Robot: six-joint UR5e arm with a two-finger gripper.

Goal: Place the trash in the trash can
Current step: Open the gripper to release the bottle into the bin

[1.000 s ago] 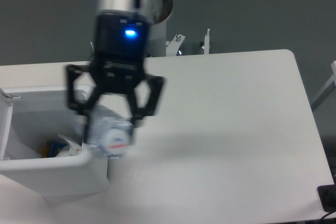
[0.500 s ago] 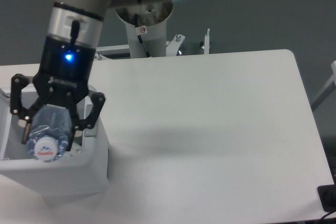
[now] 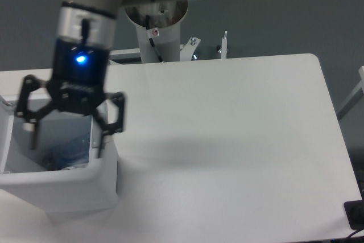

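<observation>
Hovered over the trash can (image 3: 85, 183) — gripper (image 3: 67, 140) spread wide, pinching nothing. Glimpsed bluish trash (image 3: 68, 153) directly beneath, down inside the bin; long axis impossible to tell. Probably only a straight lift left.

The trash can (image 3: 68, 183) runs off the picture's left edge at the desk's (image 3: 239, 129) front left corner, so its left wall is only partly seen, and the end effector (image 3: 67, 140) hangs in front of much of its opening. Inside, only a dim bluish and dark smudge (image 3: 62, 155) shows near the front wall, too blurred to tell whether it is the bottle or the wrapper. The desk's front edge is cut by the bottom of the picture, and a dark object (image 3: 355, 214) at its front right corner is cropped too.
</observation>
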